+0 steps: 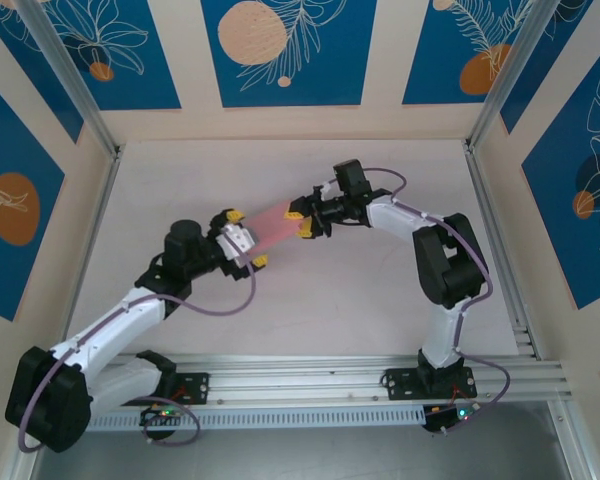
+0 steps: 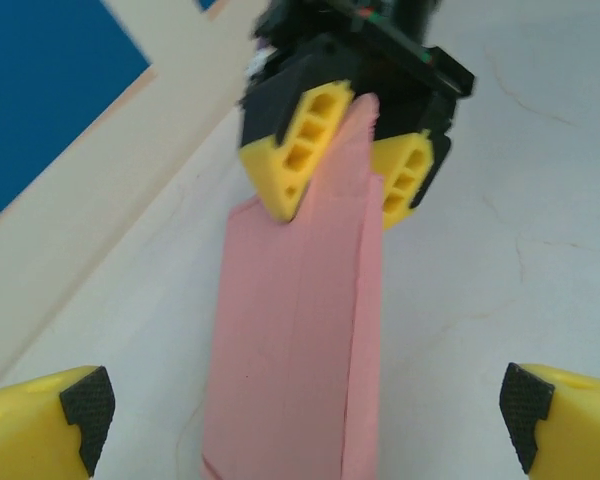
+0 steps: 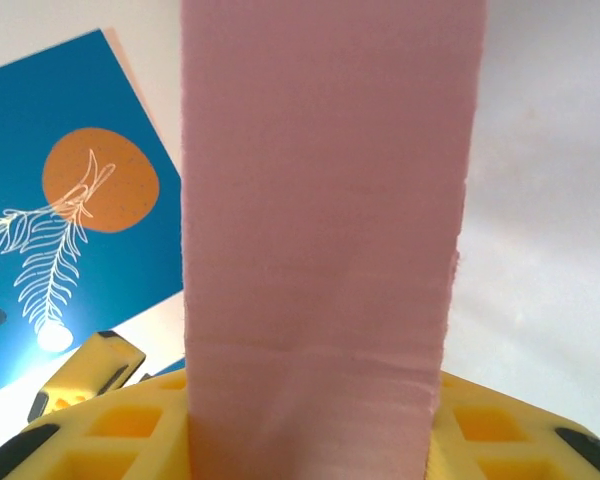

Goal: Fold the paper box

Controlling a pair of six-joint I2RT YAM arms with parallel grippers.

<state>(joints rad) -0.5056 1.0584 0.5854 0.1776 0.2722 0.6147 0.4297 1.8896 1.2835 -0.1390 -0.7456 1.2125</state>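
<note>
Two arms: both reach in from the near edge and meet over the middle of the table (image 1: pixel 310 310), with their grippers facing each other.
Paper box: a long, flat piece of pink card (image 1: pixel 272 225) spans the gap between the two grippers, running from lower left to upper right in the top view.
Right gripper: the right gripper (image 1: pixel 300 225) is clamped on the right-hand end of the paper box. In the left wrist view its yellow fingers (image 2: pixel 300 150) pinch the narrow far end of the card from both sides.
Right wrist view: the card comes out from between the yellow fingers (image 3: pixel 110 430) and runs straight away from the camera as a wide pink band.
Left gripper: the left gripper (image 1: pixel 247 239) has its jaws spread wide. Its black-padded fingertips (image 2: pixel 80 410) sit at the bottom corners of its own view, the card's near end lies between them, and there is a clear gap on each side, so they touch nothing.
Box shape: faint creases run along its length, and one long edge shows as a narrow folded strip on the right in the left wrist view.
Height: the card's underside does not touch the table.
Surroundings: blue wall panels (image 1: pixel 270 50) with orange discs and leaf drawings stand around the table. A metal rail (image 1: pixel 310 375) carries the arm bases, and a purple cable (image 1: pixel 230 305) loops off the left arm.
</note>
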